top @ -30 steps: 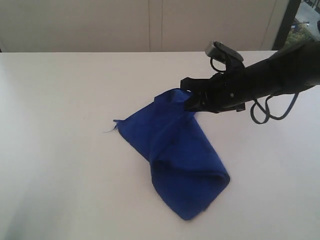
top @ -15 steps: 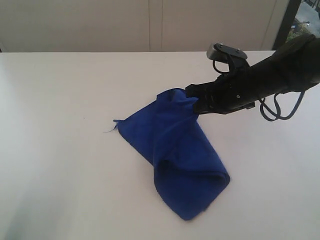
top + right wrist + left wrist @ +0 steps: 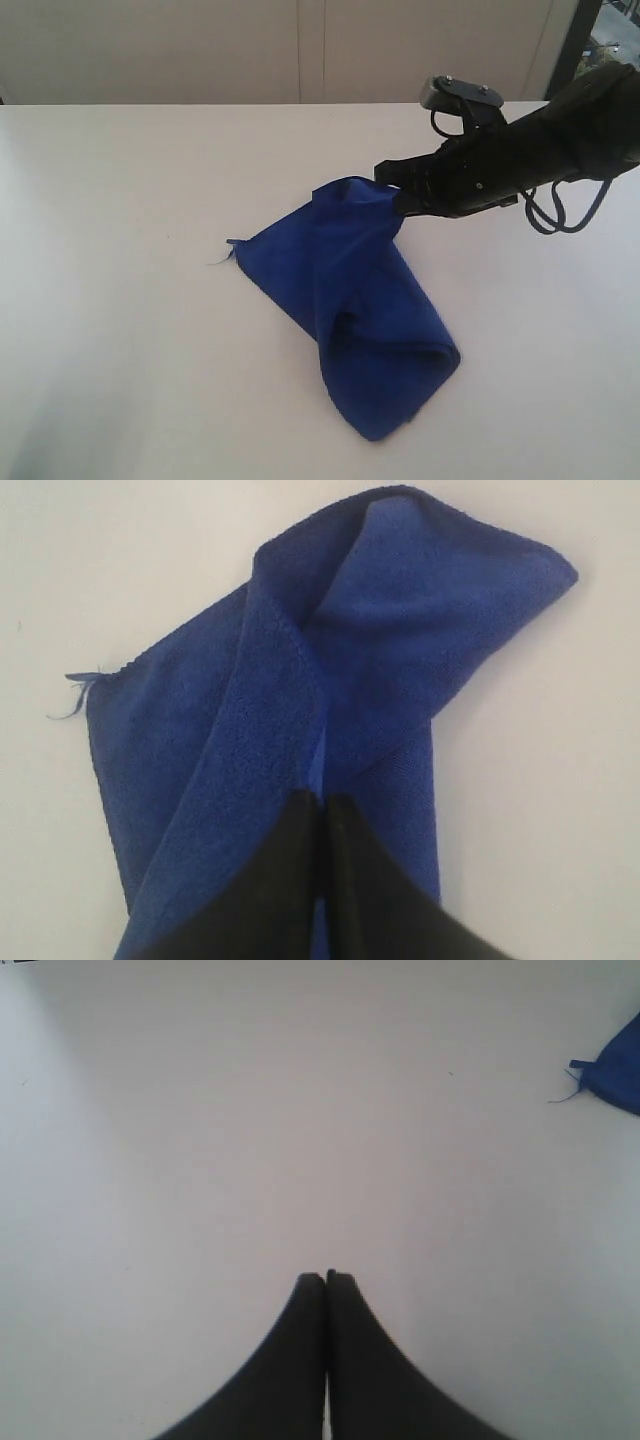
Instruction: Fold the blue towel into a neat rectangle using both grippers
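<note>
The black right gripper (image 3: 393, 197) pinches a raised corner of the rumpled royal-blue microfibre towel (image 3: 362, 300), while the black left gripper (image 3: 326, 1278) sits pressed together.

You see the towel (image 3: 350, 300) lying on the worktop (image 3: 120, 300), just right of frame centre. Fingers of your right gripper (image 3: 392, 192) touch its upper corner.

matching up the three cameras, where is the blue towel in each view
Exterior view: blue towel at centre, one corner held up by the right gripper.
Left wrist view: only one corner, at the frame's edge.
Right wrist view: fills the middle, pinched by that gripper.
Shared landmark: the loose thread at its corner.
</note>
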### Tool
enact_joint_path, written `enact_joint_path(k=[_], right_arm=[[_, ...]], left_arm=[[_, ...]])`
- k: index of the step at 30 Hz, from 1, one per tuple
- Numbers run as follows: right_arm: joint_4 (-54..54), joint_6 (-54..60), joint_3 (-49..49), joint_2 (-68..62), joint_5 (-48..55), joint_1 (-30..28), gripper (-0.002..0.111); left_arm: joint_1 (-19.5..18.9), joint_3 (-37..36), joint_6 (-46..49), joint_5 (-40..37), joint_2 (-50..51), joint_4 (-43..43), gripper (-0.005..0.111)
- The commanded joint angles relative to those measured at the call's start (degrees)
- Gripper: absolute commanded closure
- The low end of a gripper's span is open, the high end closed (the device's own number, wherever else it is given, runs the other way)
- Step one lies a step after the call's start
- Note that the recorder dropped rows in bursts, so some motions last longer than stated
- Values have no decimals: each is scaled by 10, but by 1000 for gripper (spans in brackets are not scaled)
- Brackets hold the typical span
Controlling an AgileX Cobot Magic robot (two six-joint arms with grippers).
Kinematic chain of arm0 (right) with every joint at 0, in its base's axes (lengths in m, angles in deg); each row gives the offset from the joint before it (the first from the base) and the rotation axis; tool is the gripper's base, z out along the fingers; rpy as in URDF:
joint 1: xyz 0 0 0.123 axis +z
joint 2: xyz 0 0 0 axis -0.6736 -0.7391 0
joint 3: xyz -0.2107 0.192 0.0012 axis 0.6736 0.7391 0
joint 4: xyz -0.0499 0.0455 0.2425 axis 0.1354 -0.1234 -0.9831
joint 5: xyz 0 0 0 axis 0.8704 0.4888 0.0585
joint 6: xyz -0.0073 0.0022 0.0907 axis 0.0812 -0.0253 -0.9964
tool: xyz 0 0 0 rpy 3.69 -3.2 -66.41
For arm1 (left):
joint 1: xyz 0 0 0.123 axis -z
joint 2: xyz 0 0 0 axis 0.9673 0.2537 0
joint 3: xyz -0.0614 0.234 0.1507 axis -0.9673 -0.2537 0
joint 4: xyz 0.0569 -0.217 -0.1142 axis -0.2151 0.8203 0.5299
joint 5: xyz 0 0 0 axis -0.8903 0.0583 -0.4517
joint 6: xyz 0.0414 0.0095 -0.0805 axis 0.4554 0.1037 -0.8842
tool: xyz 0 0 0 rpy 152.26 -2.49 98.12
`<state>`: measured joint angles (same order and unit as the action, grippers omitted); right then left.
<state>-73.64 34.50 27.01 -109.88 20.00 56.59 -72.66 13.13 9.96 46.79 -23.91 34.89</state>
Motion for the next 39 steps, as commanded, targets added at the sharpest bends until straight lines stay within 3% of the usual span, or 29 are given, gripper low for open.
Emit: enact_joint_path(k=[1, 9, 12, 14, 17, 21, 28, 31, 35, 37, 39], right_arm=[[11, -2, -2, 5, 1, 0, 108], [11, 1, -2, 5, 0, 0, 108], [11, 1, -2, 5, 1, 0, 108], [11, 1, -2, 5, 4, 0, 108], [11, 1, -2, 5, 3, 0, 108], [11, 1, -2, 5, 3, 0, 108], [11, 1, -2, 5, 1, 0, 108], [11, 1, -2, 5, 1, 0, 108], [11, 1, -2, 5, 1, 0, 108], [11, 1, -2, 5, 1, 0, 108], [11, 1, -2, 5, 1, 0, 108]], left_arm=[[-2, -3, -23, 21, -2, 31, 107], [-2, -3, -36, 230, -2, 32, 107], [-2, -3, -40, 272, -2, 32, 107], [-2, -3, -103, 288, -2, 32, 107], [-2, 3, -138, 257, -2, 32, 107], [-2, 99, -122, 105, 54, 32, 107], [-2, 289, -90, -90, 297, 23, 107], [-2, 333, -60, -121, 415, 28, 107], [-1, 380, -24, -81, 616, 61, 107], [27, 416, -5, -30, 718, 68, 107], [81, 485, -5, -18, 839, 76, 107]])
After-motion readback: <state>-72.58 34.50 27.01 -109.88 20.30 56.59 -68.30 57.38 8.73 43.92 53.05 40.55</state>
